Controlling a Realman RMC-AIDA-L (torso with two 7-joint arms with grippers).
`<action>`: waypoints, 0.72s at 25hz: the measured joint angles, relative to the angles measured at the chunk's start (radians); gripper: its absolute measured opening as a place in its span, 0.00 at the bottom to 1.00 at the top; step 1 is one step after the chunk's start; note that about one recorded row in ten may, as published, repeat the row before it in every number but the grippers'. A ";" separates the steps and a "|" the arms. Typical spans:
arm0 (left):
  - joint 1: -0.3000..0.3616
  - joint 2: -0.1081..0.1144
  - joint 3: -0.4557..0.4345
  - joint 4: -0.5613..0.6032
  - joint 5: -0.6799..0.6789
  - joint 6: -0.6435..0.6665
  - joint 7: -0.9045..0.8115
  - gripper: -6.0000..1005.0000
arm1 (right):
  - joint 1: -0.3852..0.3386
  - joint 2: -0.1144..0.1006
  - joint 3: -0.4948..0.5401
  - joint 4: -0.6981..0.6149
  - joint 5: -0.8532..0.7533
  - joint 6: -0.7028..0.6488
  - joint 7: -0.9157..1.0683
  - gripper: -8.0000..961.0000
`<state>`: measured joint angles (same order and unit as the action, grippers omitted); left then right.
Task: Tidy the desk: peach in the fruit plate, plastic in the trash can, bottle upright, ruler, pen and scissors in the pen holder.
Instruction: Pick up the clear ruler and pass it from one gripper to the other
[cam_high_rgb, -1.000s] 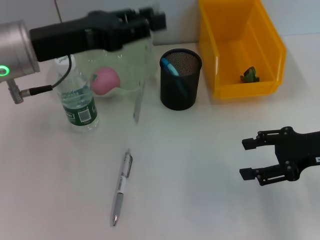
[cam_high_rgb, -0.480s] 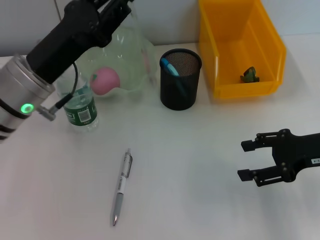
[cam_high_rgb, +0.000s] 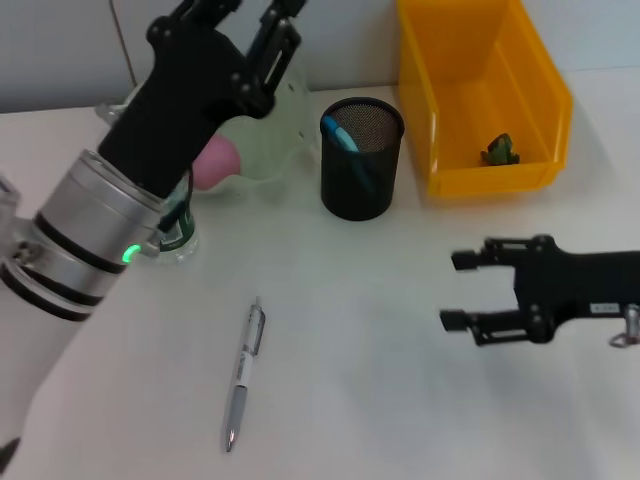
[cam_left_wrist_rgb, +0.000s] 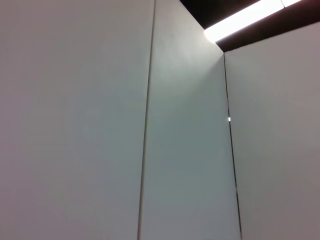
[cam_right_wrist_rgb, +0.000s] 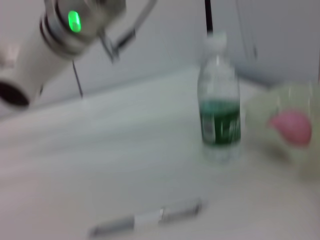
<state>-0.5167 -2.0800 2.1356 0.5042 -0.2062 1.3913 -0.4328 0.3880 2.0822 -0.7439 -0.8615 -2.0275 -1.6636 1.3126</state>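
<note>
The right gripper (cam_high_rgb: 452, 291) has its two black fingers (cam_high_rgb: 468, 260) spread wide apart with nothing between them, hovering low over the bare white desk (cam_high_rgb: 380, 400), out to the right of the pen holder (cam_high_rgb: 360, 158) and nearer the robot than it. Also nearer than the pen holder, and to its left, the silver pen (cam_high_rgb: 243, 372) lies flat on the desk with its long axis running near to far, slightly tilted, its tip toward the robot and its far end leaning toward the holder; it touches nothing else. The black mesh pen holder stands upright with a blue-handled item (cam_high_rgb: 341, 135) sticking out of it. Just to its right sits the yellow trash bin (cam_high_rgb: 480, 90), holding a small green scrap (cam_high_rgb: 499, 150). To the holder's left, the clear fruit plate (cam_high_rgb: 268, 150) holds the pink peach (cam_high_rgb: 217, 163), partly hidden by the left arm. The bottle (cam_right_wrist_rgb: 219, 109), with a green label, stands upright beyond the pen, left of the plate. The left gripper (cam_high_rgb: 240, 20) is raised over the plate's far side; it is partly open.
</note>
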 joint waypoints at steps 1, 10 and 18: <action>0.003 0.000 0.045 0.018 -0.050 -0.014 0.047 0.39 | -0.003 0.000 0.000 0.038 0.055 0.012 -0.040 0.83; 0.022 0.000 0.217 0.123 -0.249 -0.127 0.264 0.39 | 0.004 0.002 -0.006 0.470 0.558 0.038 -0.642 0.83; 0.015 0.000 0.300 0.179 -0.415 -0.166 0.370 0.39 | 0.108 0.008 0.008 0.793 0.744 0.007 -0.970 0.83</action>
<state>-0.5021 -2.0800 2.4360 0.6832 -0.6208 1.2255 -0.0628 0.4959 2.0900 -0.7357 -0.0686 -1.2835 -1.6566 0.3421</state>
